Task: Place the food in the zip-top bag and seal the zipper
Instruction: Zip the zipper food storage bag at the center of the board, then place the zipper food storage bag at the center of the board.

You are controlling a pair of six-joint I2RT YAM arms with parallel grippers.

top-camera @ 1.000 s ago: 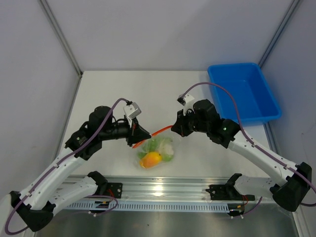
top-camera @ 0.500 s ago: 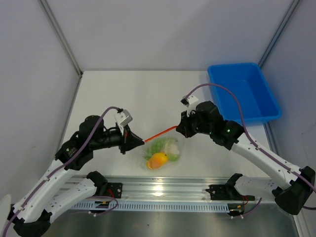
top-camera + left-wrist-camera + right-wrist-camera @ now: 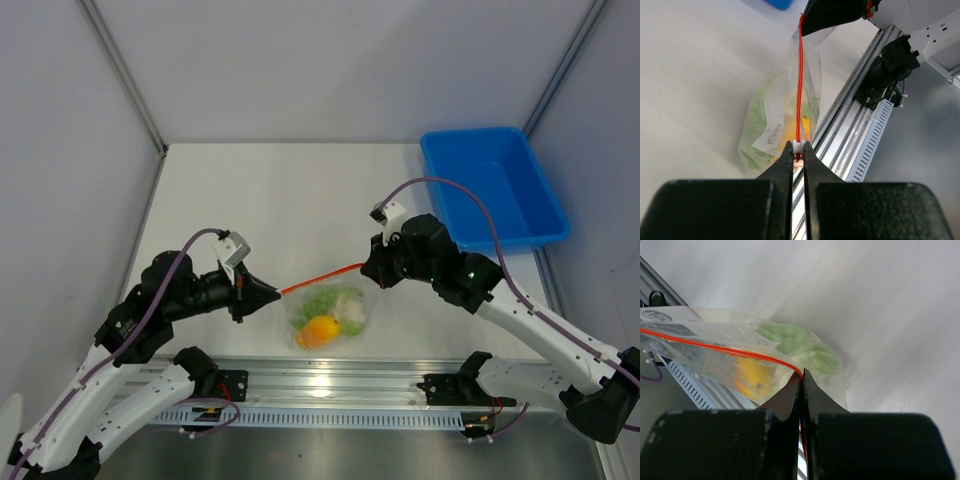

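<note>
The small clear crinkly plastic zip-top bag (image 3: 325,312) is held up above the white table (image 3: 260,190), near its front edge, at about six o'clock from the table's middle in the overhead view. Three toy foods are contained in it. An oval orange-yellow fruit (image 3: 318,329) is seen lowest. A bumpy bright-green cluster (image 3: 318,302) is placed at twelve o'clock from the fruit, and a white cauliflower (image 3: 350,305) at two o'clock from it.

The thin orange-red zipper strip (image 3: 320,277) along the bag's mouth is drawn into one taut straight line between the two grippers, from its eight o'clock end to its two o'clock end. The bag's body is spread at six o'clock of that line.

The left gripper (image 3: 272,293) is clenched on the strip's eight o'clock end. In the left wrist view a small white piece at that end is seen pinched between the closed fingertips (image 3: 787,150). The right gripper (image 3: 368,268) is clamped on the opposite end, and in its wrist view the strip is seen entering between the pressed-together fingers (image 3: 790,390).

A blue rectangular plastic tray (image 3: 490,185) is set at two o'clock from the bag, well apart from it.
</note>
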